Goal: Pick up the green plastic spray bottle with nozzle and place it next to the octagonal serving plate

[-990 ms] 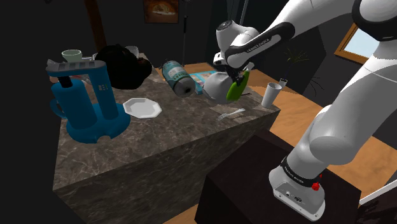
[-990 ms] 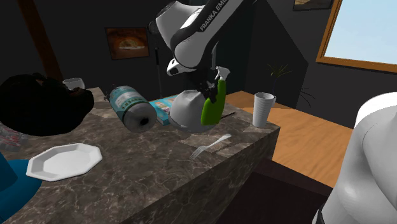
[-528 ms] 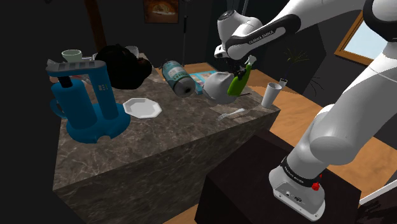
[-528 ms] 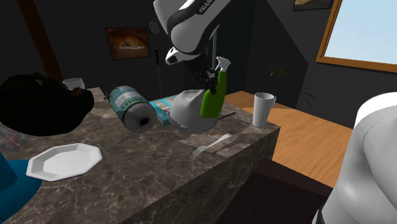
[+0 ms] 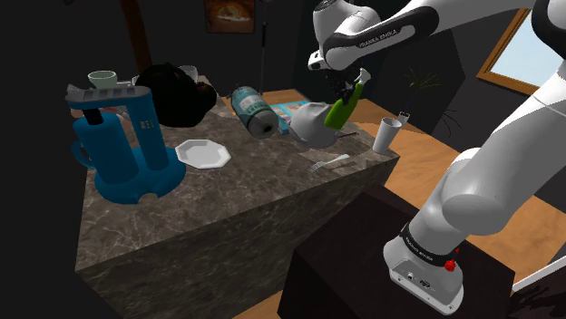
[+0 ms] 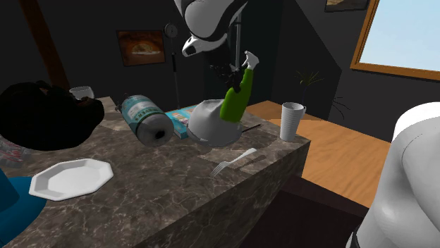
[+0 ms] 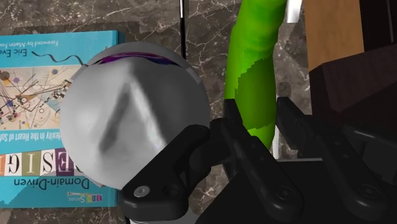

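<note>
The green spray bottle [image 5: 339, 109] hangs in the air above the marble counter [image 5: 227, 213], clear of its surface. It is tilted, with its white nozzle uppermost and leaning toward the shoulder view's right. The black gripper [image 5: 348, 90] is clamped on it near the neck. In the wrist view the two fingers [image 7: 236, 130] press against either side of the green body [image 7: 257, 83], with no gap showing between them and it. In the second exterior view the bottle [image 6: 235, 101] hangs just above and beside a grey rounded object [image 6: 210, 123] that rests on the counter (it could be an upturned bowl, though I cannot tell). The wrist view shows this object [image 7: 137, 124] just beside the bottle, partly over a teal book [image 7: 38, 114] that lies flat on the marble.

A white fork [image 6: 235, 160] lies on the counter near the grey object, toward the edge. A white cup [image 6: 292, 120] stands upright at the counter's corner, on the second exterior view's right. A labelled can [image 6: 147, 120] lies on its side beside the book. The white octagonal plate [image 5: 203, 153] sits well apart from the bottle, toward the shoulder view's left, just beside a large blue appliance [image 5: 122, 145]. Behind them a bulky black shape [image 5: 172, 91] rests at the back of the counter.
</note>
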